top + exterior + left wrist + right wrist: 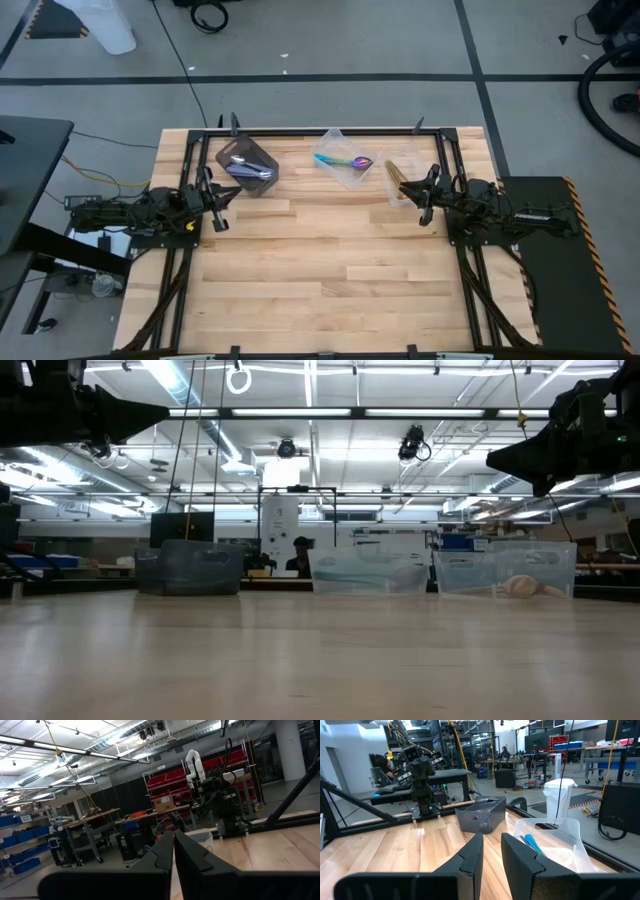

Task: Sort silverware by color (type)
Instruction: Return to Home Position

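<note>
My left gripper (173,837) hung closed & empty, right gripper (491,840) slightly parted w/ nothing held; slim silver metal spoons (250,170) lay in a dark plastic tub (262,152).

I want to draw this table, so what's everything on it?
Table: one, light wood, under everything.
Dark tub: one, grey, far left.
Silver spoons: several, shiny, in the dark tub.
Middle bin: one, clear, far centre.
Blue-purple spoons: a few, teal handles, in the middle bin.
Right bin: one, clear, far right.
Gold spoons: several, gold, in the right bin.
Left gripper: one, dark, shut, above the table's left side.
Right gripper: one, dark, open, by the right bin.
</note>
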